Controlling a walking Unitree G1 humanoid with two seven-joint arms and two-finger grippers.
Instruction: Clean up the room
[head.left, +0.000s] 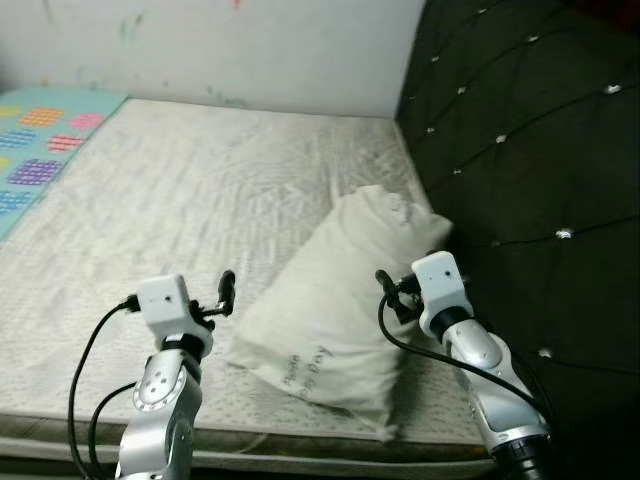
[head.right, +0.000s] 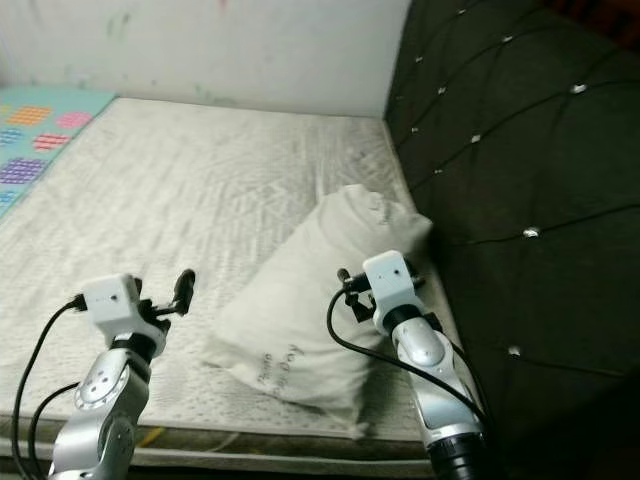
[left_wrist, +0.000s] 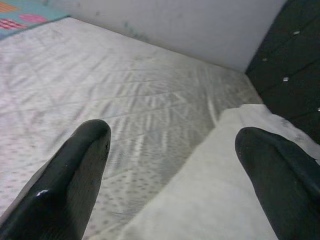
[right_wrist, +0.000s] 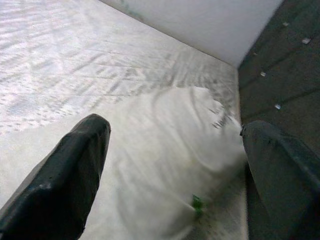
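Pillow (head.left: 335, 310) lies askew on the bare mattress (head.left: 190, 190), near the front edge, its far end close to the dark tufted headboard (head.left: 530, 150). Printed text shows on the near corner.

Left gripper (head.left: 222, 294) hovers just beside the pillow's near-left side, fingers spread wide, holding nothing. Right gripper (head.left: 390, 290) hangs over the pillow's right half, also spread and empty.

Risks, as judged:
- Pillow is soft and slack; a pinch on loose cover fabric alone would likely let the body sag or slide out.
- One-sided lift would swing the far end, since it looks bulky for a single gripper.
- Near corner sits close to the mattress front edge; a push toward the robot could tip it to the floor.
- Right arm works just beside the headboard, so a wide swing outward could knock it.
- Cables looping off both wrists could snag on the pillow corner.

Around: white wall (head.left: 220, 45) behind the bed, a colourful patterned mat (head.left: 40, 140) at the far left of the mattress. A small green speck (right_wrist: 197, 202) shows by the pillow in the right wrist view; can't tell what it is. Nothing stands between the grippers and the pillow.
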